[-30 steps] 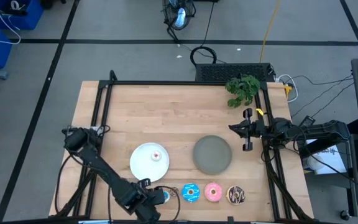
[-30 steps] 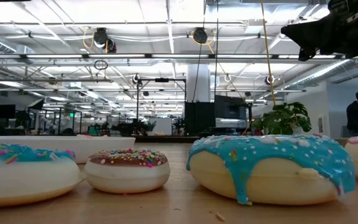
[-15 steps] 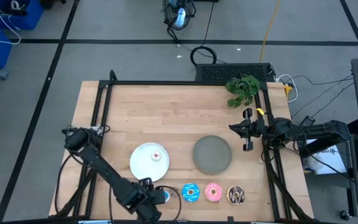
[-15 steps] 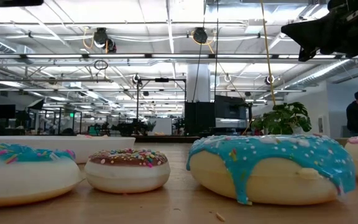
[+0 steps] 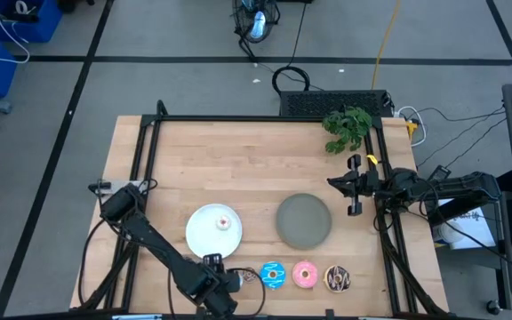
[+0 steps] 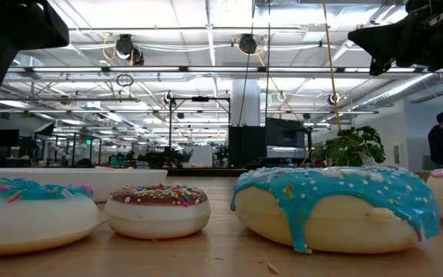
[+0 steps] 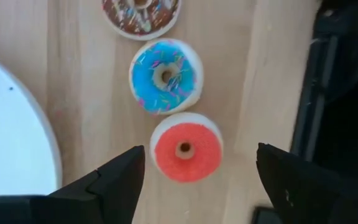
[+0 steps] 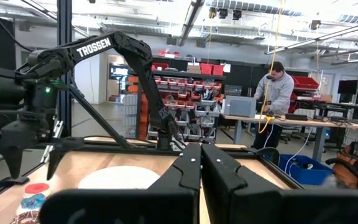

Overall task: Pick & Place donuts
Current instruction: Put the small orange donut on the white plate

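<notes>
Two grippers: left gripper (image 7: 194, 180) at lower left of the high view, jaws apart; right gripper (image 8: 201, 165) at right rail, jaws together.
Red ring: small red toy donut (image 7: 186, 150) lies on the worktop (image 5: 238, 160) between the left jaws, untouched.
Neighbours: blue sprinkled donut (image 7: 166, 76) just beyond; round white plate (image 7: 11, 137) beside.
Edge: worktop's front edge close.

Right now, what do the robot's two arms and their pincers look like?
Both arms are dark, nearly black, jointed tubes. The left arm bears the word TROSSEN in white letters and has a small green light at its far end. The left gripper has two flat, dark, wedge-shaped fingers. The right gripper has two blocky black fingers, and black cables trail behind the right arm.
</notes>
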### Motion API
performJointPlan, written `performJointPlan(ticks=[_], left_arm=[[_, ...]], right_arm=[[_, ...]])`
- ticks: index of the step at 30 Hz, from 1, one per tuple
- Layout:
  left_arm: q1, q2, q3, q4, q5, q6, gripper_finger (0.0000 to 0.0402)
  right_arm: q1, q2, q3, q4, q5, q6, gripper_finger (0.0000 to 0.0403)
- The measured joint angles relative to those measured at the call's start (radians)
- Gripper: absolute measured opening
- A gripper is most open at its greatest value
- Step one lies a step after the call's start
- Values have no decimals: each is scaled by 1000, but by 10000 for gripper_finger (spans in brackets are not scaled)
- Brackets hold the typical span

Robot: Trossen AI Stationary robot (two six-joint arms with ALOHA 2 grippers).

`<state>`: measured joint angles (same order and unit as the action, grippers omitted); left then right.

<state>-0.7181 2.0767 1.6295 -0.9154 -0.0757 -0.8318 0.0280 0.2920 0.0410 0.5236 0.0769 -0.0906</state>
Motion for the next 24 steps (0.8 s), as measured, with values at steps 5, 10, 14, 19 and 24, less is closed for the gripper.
performJointPlan(ticks=[5,10,14,19,24], left_arm=[[0,16,0,-8,1,0,335],[0,31,0,-11,12,12,358],[0,51,0,-5,15,26,365],[0,86,0,3,32,41,359],[1,97,0,1,47,57,340]], right_arm=[[0,0,0,-1,0,0,0],[0,1,0,0,0,0,0],[0,2,0,-2,0,0,0],[0,1,0,0,0,0,0],[0,1,0,0,0,0,0]])
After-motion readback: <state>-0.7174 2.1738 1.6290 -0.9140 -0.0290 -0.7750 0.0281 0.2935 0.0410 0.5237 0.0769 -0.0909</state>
